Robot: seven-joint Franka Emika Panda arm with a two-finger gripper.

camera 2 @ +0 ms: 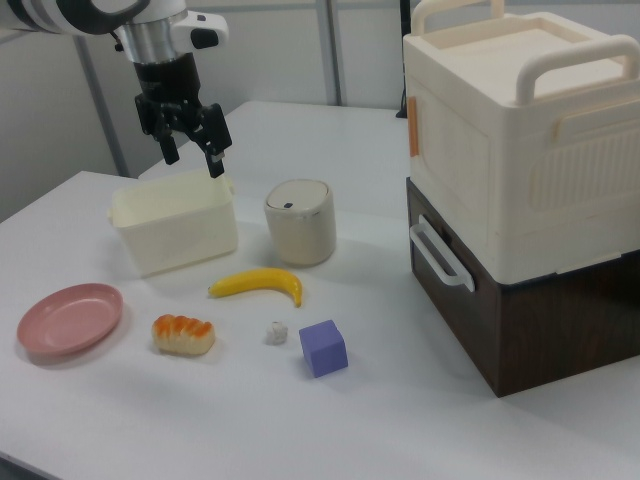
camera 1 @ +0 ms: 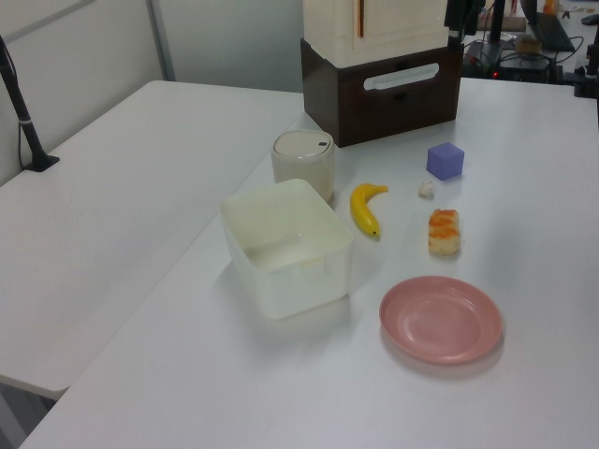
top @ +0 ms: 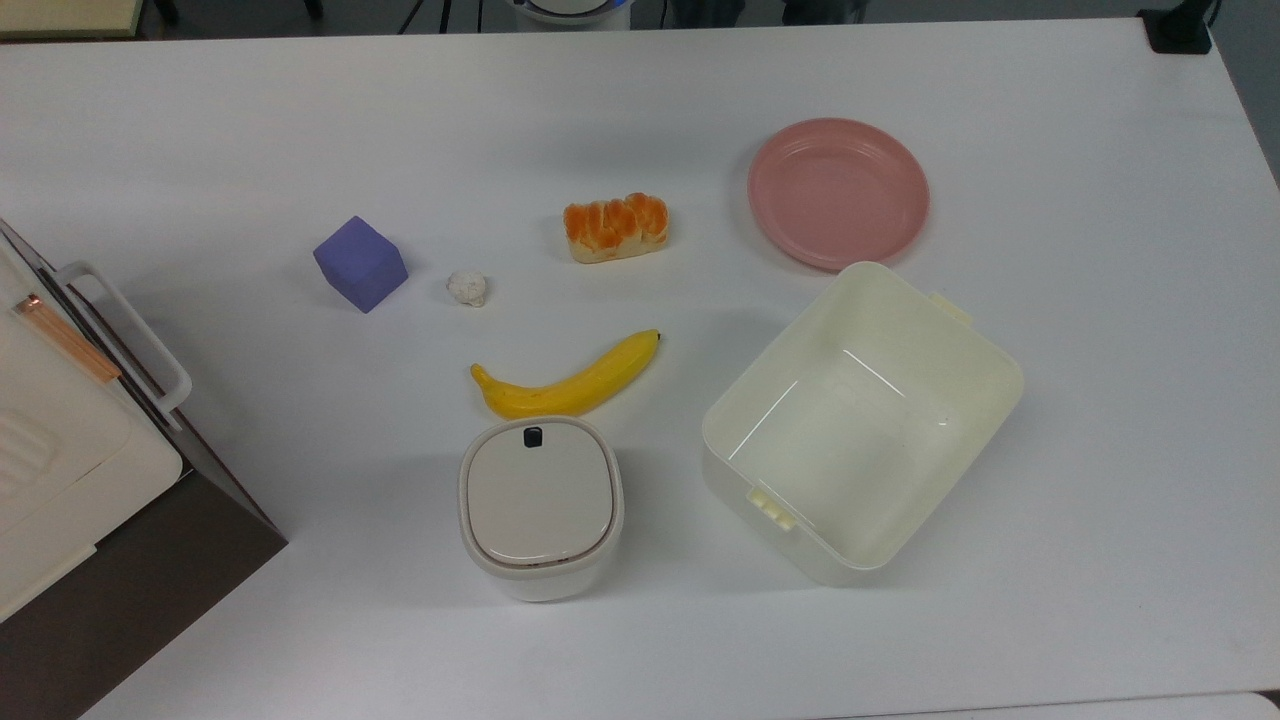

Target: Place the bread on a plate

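The bread [top: 616, 227], a small loaf with an orange-brown segmented top, lies on the white table, to the left of the plate in the top view. The pink round plate [top: 838, 192] sits bare, a short gap away from the bread. In the left view the bread [camera 1: 444, 231] lies just beyond the plate [camera 1: 441, 318]. In the right view my gripper [camera 2: 193, 158] hangs open and holds nothing, high above the table.
A cream rectangular tub [top: 860, 420] stands right beside the plate. A banana [top: 570, 382], a lidded canister [top: 540, 505], a purple cube [top: 360, 263] and a small white ball [top: 467, 288] lie around the bread. A big cream box on a brown cabinet [camera 2: 530, 190] fills the right view's right.
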